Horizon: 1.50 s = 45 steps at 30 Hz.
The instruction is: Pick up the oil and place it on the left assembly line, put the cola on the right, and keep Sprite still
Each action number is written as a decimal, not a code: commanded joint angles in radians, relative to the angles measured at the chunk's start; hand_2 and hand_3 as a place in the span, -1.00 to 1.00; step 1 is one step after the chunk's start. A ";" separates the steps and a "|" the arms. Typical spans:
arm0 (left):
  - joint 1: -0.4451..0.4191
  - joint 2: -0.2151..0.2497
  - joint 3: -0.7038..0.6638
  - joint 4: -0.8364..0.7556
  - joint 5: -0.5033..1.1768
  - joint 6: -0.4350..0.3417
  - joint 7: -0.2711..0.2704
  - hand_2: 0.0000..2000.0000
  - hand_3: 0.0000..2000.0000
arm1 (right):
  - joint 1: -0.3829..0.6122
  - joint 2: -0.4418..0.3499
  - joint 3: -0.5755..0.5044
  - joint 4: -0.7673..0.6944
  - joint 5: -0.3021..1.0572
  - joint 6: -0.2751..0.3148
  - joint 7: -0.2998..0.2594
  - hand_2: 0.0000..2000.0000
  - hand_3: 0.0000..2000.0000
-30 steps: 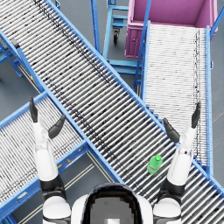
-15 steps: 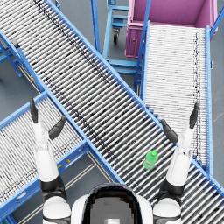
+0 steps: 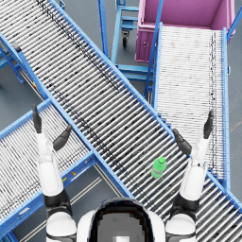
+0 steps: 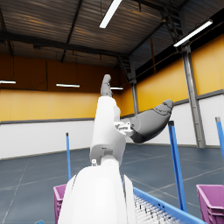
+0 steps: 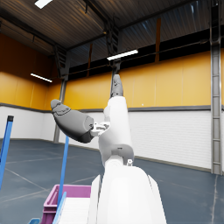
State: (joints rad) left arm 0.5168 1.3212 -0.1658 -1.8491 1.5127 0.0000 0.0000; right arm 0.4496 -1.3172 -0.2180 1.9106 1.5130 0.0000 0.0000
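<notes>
A green Sprite bottle (image 3: 159, 167) lies on the rollers of the middle conveyor (image 3: 104, 104), near its lower end and a little left of my right forearm. My left hand (image 3: 47, 132) is raised over the left conveyor (image 3: 19, 156), fingers spread, holding nothing. My right hand (image 3: 196, 137) is raised between the middle conveyor and the right conveyor (image 3: 189, 90), fingers also spread and empty. In the wrist views the left hand (image 4: 131, 118) and the right hand (image 5: 92, 118) point up at the hall ceiling. No oil or cola shows in any view.
A magenta bin (image 3: 184, 19) stands at the far end of the right conveyor. Blue frame rails (image 3: 101, 28) and grey floor (image 3: 14, 90) lie between the lines. Magenta bins (image 4: 212, 203) also appear low in the wrist views.
The green bottle has travelled up the middle conveyor, away from me and slightly left. Both arms have stayed raised with hands open.
</notes>
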 commanded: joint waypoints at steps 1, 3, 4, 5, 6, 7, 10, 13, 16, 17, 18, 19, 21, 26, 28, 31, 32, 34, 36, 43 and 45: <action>0.003 0.000 0.005 -0.010 0.000 0.000 0.000 -1.00 -1.00 | 0.000 0.000 0.003 0.005 0.000 0.000 0.000 -1.00 -1.00; -0.004 0.002 0.003 -0.005 0.000 0.000 0.000 -1.00 -1.00 | 0.000 0.000 0.004 0.001 0.000 0.000 0.000 -1.00 -1.00; -0.005 0.002 0.003 -0.006 0.000 0.000 0.000 -1.00 -1.00 | -0.007 -0.003 0.003 0.000 0.000 0.000 0.000 -1.00 -1.00; 0.001 0.001 0.000 -0.009 0.000 0.000 0.000 -1.00 -1.00 | -0.004 -0.002 0.007 0.002 0.000 0.000 0.000 -1.00 -1.00; 0.004 0.001 0.001 -0.009 0.000 0.000 0.000 -1.00 -1.00 | 0.000 0.000 0.002 0.005 0.000 0.000 0.000 -1.00 -1.00; 0.011 -0.001 -0.002 -0.008 0.000 0.000 0.000 -1.00 -1.00 | 0.004 0.001 0.002 0.010 0.000 0.000 0.000 -1.00 -1.00; -0.001 0.003 -0.001 -0.009 0.000 0.000 0.000 -1.00 -1.00 | 0.017 0.007 0.001 0.009 0.000 0.000 0.000 -1.00 -1.00; 0.005 0.002 -0.001 -0.011 0.000 0.000 0.000 -1.00 -1.00 | 0.021 0.009 0.000 0.014 0.000 0.000 0.000 -1.00 -1.00; 0.025 -0.002 -0.003 -0.013 0.000 0.000 0.000 -1.00 -1.00 | 0.009 0.004 0.002 0.009 0.000 0.000 0.000 -1.00 -1.00; 0.022 -0.001 0.000 -0.014 0.000 0.000 0.000 -1.00 -1.00 | 0.020 0.008 0.005 0.011 0.000 0.000 0.000 -1.00 -1.00; 0.024 -0.001 0.002 -0.009 0.000 0.000 0.000 -1.00 -1.00 | 0.010 0.004 0.003 0.009 0.000 0.000 0.000 -1.00 -1.00; 0.011 0.002 0.000 -0.010 0.000 0.000 0.000 -1.00 -1.00 | 0.017 0.007 0.001 0.009 0.000 0.000 0.000 -1.00 -1.00; 0.015 0.002 -0.002 -0.014 0.000 0.000 0.000 -1.00 -1.00 | 0.017 0.007 0.002 0.005 0.000 0.000 0.000 -1.00 -1.00; 0.004 0.005 0.000 -0.012 0.000 0.000 0.000 -1.00 -1.00 | 0.006 0.002 0.003 0.005 0.000 0.000 0.000 -1.00 -1.00; 0.009 0.004 -0.005 -0.019 0.000 0.000 0.000 -1.00 -1.00 | 0.011 0.004 -0.001 0.009 0.000 0.000 0.000 -1.00 -1.00; -0.001 0.008 -0.002 -0.016 0.000 0.000 0.000 -1.00 -1.00 | 0.002 0.001 0.001 0.007 0.000 0.000 0.000 -1.00 -1.00; -0.002 0.008 -0.003 -0.016 0.000 0.000 0.000 -1.00 -1.00 | 0.012 0.004 -0.002 0.014 0.000 0.000 0.000 -1.00 -1.00; -0.002 0.008 -0.002 -0.017 0.000 0.000 0.000 -1.00 -1.00 | 0.001 0.000 0.000 0.008 0.000 0.000 0.000 -1.00 -1.00; -0.001 0.008 -0.001 -0.018 0.000 0.000 0.000 -1.00 -1.00 | 0.002 0.001 0.001 0.008 0.000 0.000 0.000 -1.00 -1.00; 0.008 0.007 -0.002 -0.022 0.000 0.000 0.000 -1.00 -1.00 | 0.010 0.004 0.001 0.009 0.000 0.000 0.000 -1.00 -1.00; 0.023 0.004 0.002 -0.026 0.000 0.000 0.000 -1.00 -1.00 | 0.027 0.011 0.001 0.004 0.000 0.000 0.000 -1.00 -1.00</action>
State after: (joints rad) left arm 0.5266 1.3286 -0.1661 -1.8725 1.5127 0.0000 0.0000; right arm 0.4623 -1.3122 -0.2177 1.9171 1.5130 0.0000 0.0000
